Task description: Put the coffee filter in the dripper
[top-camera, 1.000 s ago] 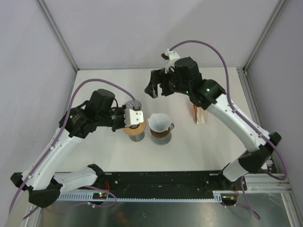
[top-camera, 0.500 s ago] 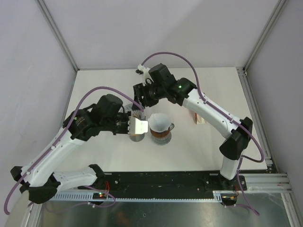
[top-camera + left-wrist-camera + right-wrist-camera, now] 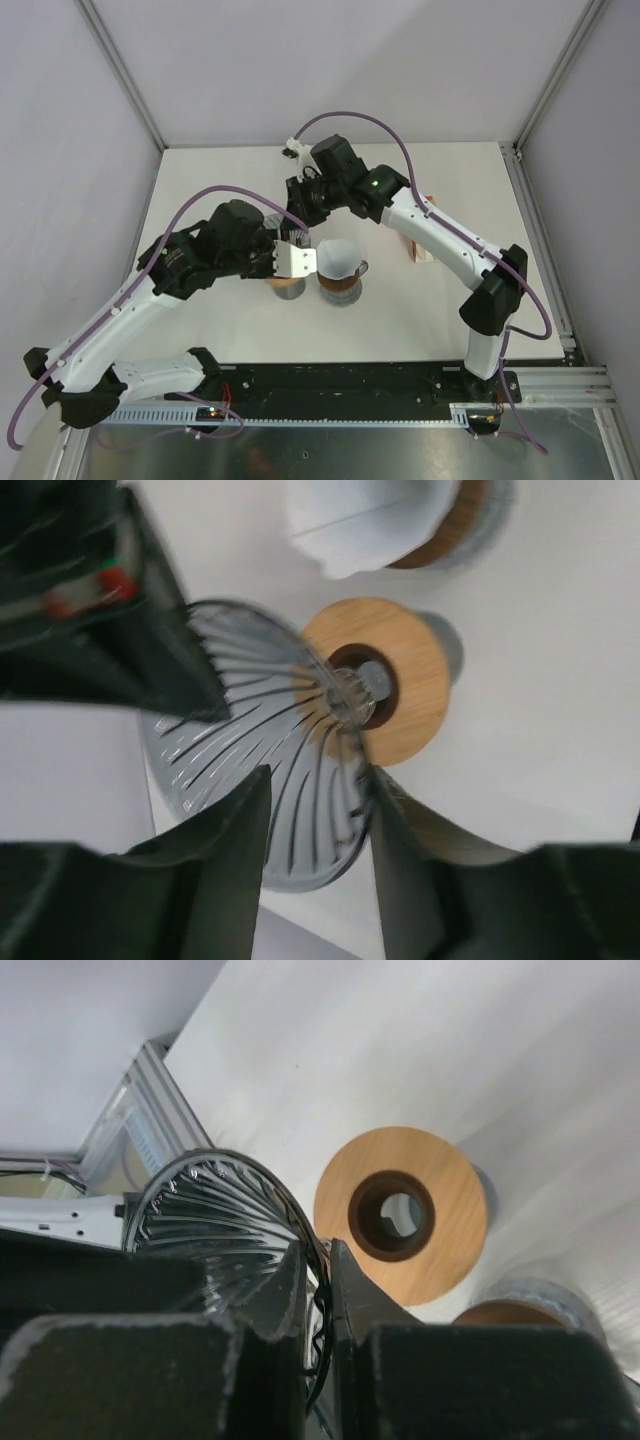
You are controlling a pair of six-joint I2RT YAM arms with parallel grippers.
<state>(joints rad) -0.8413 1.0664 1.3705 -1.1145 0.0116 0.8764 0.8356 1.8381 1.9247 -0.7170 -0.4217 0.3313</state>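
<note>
Your R gripper has swung in from the back and now pinches the rim of the dripper, a clear ribbed cone tipped above the flat wooden ring. L gripper is letting go of its wall, so a handoff looks likely. Filter, white soft-folded paper, waits just right of the ring.

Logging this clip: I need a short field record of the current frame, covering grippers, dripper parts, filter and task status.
left gripper: opening at the rim of the glass dripper
right gripper: shut on the same rim, at another spot
glass dripper: tilted, held over the wooden ring, not seated in it
wooden ring: on top of a glass vessel, hole empty
white cone: upright, right of the ring in the top view
packet: beside the right arm
status: no filter seen in the glass dripper
</note>
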